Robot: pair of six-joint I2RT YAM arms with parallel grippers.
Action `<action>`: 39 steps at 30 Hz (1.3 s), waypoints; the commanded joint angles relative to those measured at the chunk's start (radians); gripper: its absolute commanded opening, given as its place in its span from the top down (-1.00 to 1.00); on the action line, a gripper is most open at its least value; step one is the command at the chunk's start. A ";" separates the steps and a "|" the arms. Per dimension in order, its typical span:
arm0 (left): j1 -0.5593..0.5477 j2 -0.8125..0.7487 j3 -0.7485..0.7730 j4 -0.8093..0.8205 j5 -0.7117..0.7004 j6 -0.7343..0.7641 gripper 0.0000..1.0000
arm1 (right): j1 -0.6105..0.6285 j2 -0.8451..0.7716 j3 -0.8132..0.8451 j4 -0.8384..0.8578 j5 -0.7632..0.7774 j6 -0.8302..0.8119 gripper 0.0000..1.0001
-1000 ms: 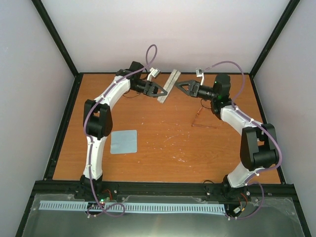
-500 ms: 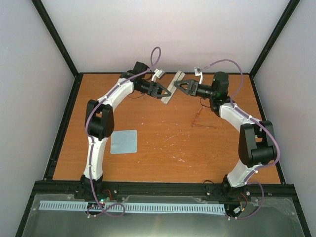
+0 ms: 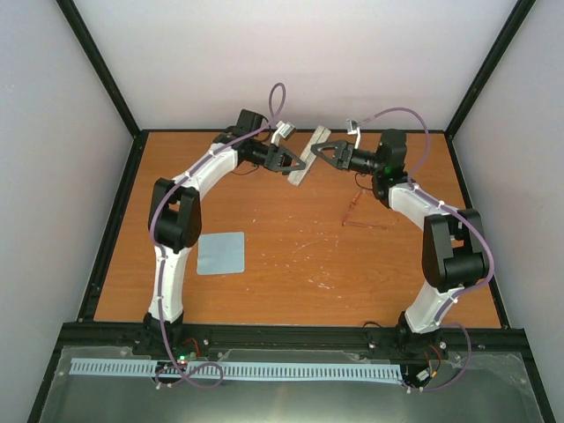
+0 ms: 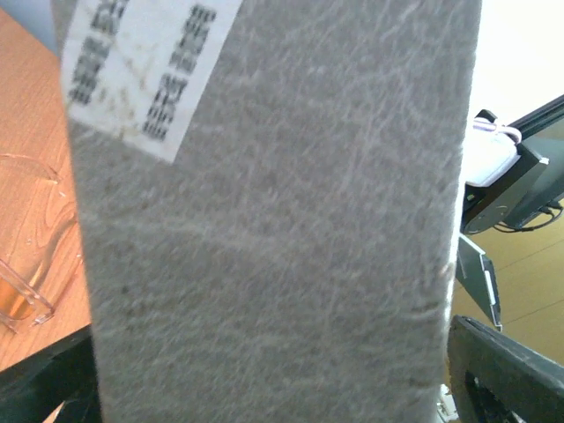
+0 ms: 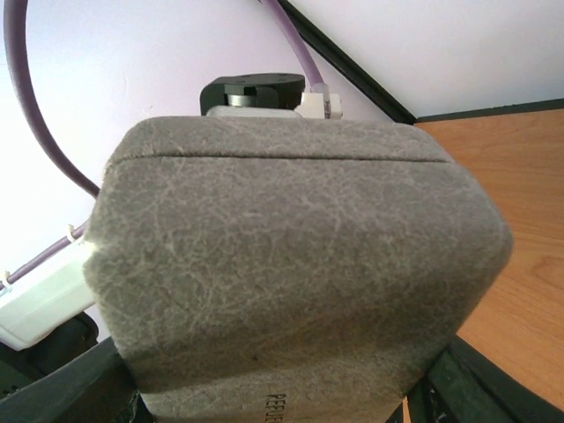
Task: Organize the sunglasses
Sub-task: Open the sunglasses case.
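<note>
Two claws meet at the grey box (image 3: 315,137) in the upper middle of the top view, the left claw (image 3: 293,163) coming from the left and the right claw (image 3: 322,150) from the right. In each wrist view the box fills the frame and sits between that claw's dark fingers (image 4: 502,370). We cannot tell, for either claw, whether it is clenched on the box or merely standing around it.

The sunglasses (image 3: 352,210) lie bare on the bench (image 3: 291,264), right of centre and below the right claw, well apart from the box and touched by neither claw. The pale cloth (image 3: 220,253) lies flat in the left half of the frame, also apart.

We judge the task to be at an early stage. The box is in hand and, from the seam across its end in the right wrist view, looks closed. Opening it, lifting the sunglasses and stowing them all seem left to do.

Much is hidden. The box blocks nearly everything in both wrist views, but it is held up clear of the bench. A clear amber-tinted shape (image 4: 26,256) at the left edge of the left wrist view may be a lens, but we cannot be sure.
</note>
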 commanded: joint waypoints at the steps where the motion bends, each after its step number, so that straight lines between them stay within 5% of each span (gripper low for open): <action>1: 0.000 -0.063 -0.002 0.025 0.250 -0.037 -0.99 | 0.008 -0.018 -0.002 0.045 -0.032 -0.027 0.11; 14: 0.027 0.067 0.234 -0.507 -0.273 0.462 -0.99 | 0.008 -0.070 0.047 -0.192 -0.067 -0.170 0.16; 20: -0.009 0.039 0.207 -0.484 -0.441 0.510 -0.99 | 0.008 -0.083 0.032 -0.218 -0.063 -0.184 0.19; 29: -0.040 0.031 0.187 -0.455 -0.515 0.506 -0.99 | 0.009 -0.092 0.038 -0.274 -0.075 -0.220 0.27; 31: -0.038 0.034 0.184 -0.451 -0.542 0.510 -0.99 | 0.009 -0.099 0.042 -0.305 -0.084 -0.238 0.38; 33: -0.032 0.041 0.184 -0.446 -0.562 0.513 -0.99 | 0.008 -0.105 0.051 -0.355 -0.091 -0.264 0.90; 39: 0.024 0.094 0.214 -0.461 -0.575 0.516 -0.99 | 0.009 -0.127 0.094 -0.534 -0.135 -0.375 0.94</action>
